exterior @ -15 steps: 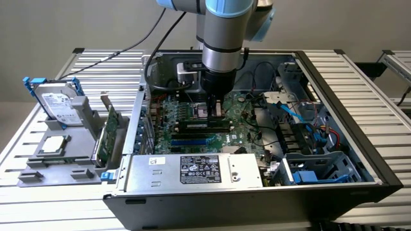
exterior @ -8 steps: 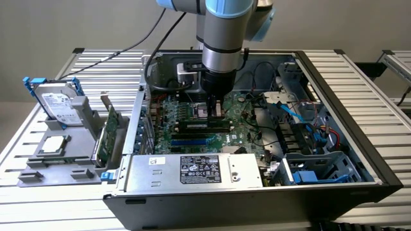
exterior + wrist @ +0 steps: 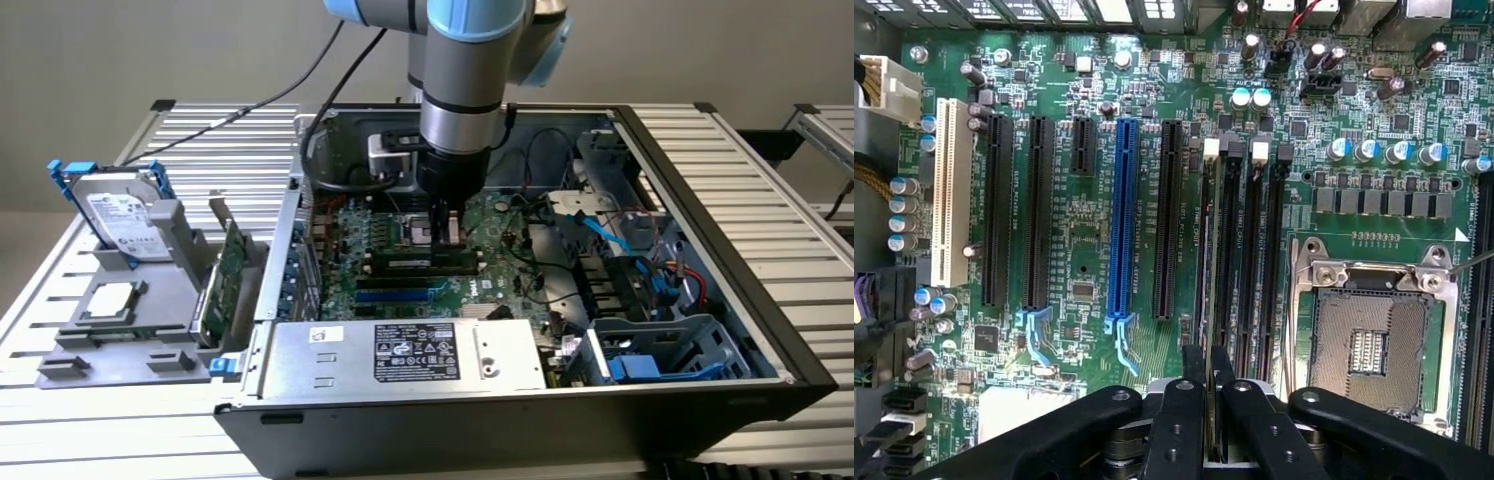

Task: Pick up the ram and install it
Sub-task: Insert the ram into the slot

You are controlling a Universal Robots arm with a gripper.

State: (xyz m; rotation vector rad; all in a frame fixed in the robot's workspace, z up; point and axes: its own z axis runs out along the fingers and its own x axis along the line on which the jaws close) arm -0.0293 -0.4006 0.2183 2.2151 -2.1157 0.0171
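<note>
In the exterior view the arm (image 3: 461, 90) reaches straight down into the open computer case (image 3: 694, 200) on the slatted table (image 3: 761, 150). Its fingers (image 3: 447, 225) stand just over the motherboard (image 3: 400, 285), above the black memory slots (image 3: 420, 263); the ram they carry is too small to make out there. A hard drive (image 3: 120, 215) and a green expansion card (image 3: 230, 270) stand in a grey holder (image 3: 120, 335) outside the case, on the exterior view's left. In the wrist view the ram (image 3: 1204, 320) is seen edge-on, a long, very thin dark strip running out from between the fingers (image 3: 1179, 420). The two black fingers are closed on it, one against each flat face, with only the strip's thickness between them. It is lined up with the memory slot nearest the blue slot (image 3: 1120, 220), on the side away from the CPU socket (image 3: 1374, 340). Whether it is seated in that slot or held just over it, I cannot tell.
</note>
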